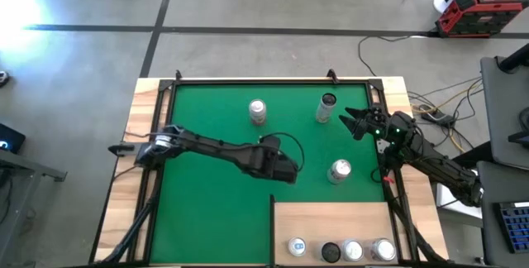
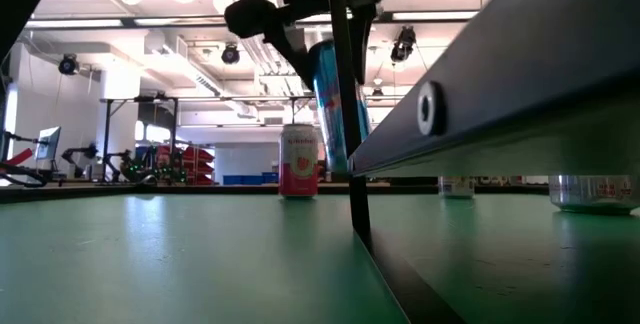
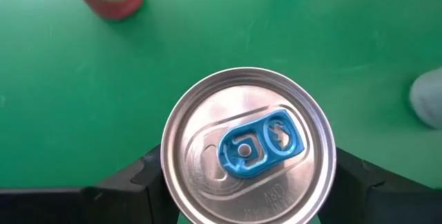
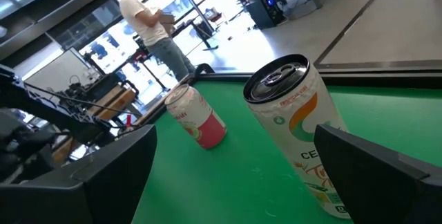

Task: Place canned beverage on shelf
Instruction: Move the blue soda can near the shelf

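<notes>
The left gripper (image 1: 285, 169) hangs over the middle of the green mat (image 1: 207, 210), just off the shelf's far left corner, and its fingers are clamped on the sides of a blue can (image 2: 338, 104) with a silver lid and blue tab; in the low view that can is lifted clear of the mat, beside the shelf's dark edge. Farther back, a pink-and-white can (image 1: 258, 112) stands toward the mat's far edge, and an orange-and-white can with a dark lid (image 1: 327, 107) stands to its right, also near the far edge. A silver-topped can (image 1: 340, 170) sits near the mat's right edge, just beyond the shelf. The shelf (image 1: 331, 218), a pale wooden panel at the near right corner, already carries a row of four cans (image 1: 340, 250) along its near edge. The right gripper (image 1: 351, 122) waits by the mat's right edge with its jaws spread wide and empty, pointed at the orange-and-white can. So the job looks well advanced: four cans are shelved, one is in the air close to the shelf, and three on the mat are seemingly left.
</notes>
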Robot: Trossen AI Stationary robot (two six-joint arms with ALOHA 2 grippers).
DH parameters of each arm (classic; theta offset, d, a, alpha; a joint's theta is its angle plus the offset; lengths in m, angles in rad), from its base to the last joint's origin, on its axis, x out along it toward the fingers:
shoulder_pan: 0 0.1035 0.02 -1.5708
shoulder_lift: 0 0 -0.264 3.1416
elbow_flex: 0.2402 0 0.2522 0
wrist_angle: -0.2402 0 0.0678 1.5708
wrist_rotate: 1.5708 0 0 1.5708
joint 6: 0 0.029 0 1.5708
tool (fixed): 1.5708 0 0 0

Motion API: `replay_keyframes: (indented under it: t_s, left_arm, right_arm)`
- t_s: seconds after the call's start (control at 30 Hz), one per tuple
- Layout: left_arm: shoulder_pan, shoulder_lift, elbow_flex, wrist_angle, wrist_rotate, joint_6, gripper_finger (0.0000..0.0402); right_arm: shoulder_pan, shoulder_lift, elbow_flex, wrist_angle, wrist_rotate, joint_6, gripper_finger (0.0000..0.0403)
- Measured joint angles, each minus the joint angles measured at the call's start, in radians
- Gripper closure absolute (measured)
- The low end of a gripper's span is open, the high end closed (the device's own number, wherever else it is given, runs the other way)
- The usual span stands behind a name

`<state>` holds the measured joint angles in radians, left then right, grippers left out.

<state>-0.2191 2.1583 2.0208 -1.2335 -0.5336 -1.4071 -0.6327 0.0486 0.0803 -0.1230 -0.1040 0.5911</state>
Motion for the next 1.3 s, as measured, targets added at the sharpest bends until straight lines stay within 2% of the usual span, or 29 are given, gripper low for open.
replay_keyframes:
  t_s: [0.17,0.33,0.4,0.5,0.73,1.03,1.3]
  left_arm:
    - [-0.028,0.082,0.1,-0.078,0.039,-0.079,0.0171]
    - [-0.057,0.222,0.338,-0.231,0.051,-0.138,0.0171]
    - [-0.068,0.206,0.281,-0.17,0.039,-0.157,0.0171]
    - [-0.073,0.188,0.227,-0.116,0.085,-0.189,0.0171]
    - [-0.082,0.181,0.233,-0.128,0.075,-0.217,0.0171]
    - [-0.082,0.186,0.237,-0.179,0.05,-0.149,0.0171]
    - [-0.082,0.194,0.232,-0.227,0.046,-0.146,0.0171]
  right_arm:
    - [0.0,0.0,0.0,0.0,0.0,0.0,0.0019]
    - [0.0,0.0,0.0,0.0,0.0,0.0,0.0019]
    - [0.0,0.0,0.0,0.0,0.0,0.0,0.0019]
    - [0.0,0.0,0.0,0.0,0.001,0.0,0.0019]
    - [0.0,0.0,0.0,-0.002,0.0,0.0,0.0019]
    - [0.0,0.0,0.0,-0.002,0.0,0.0,0.0019]
    - [0.0,0.0,0.0,-0.002,0.0,0.0,0.0019]
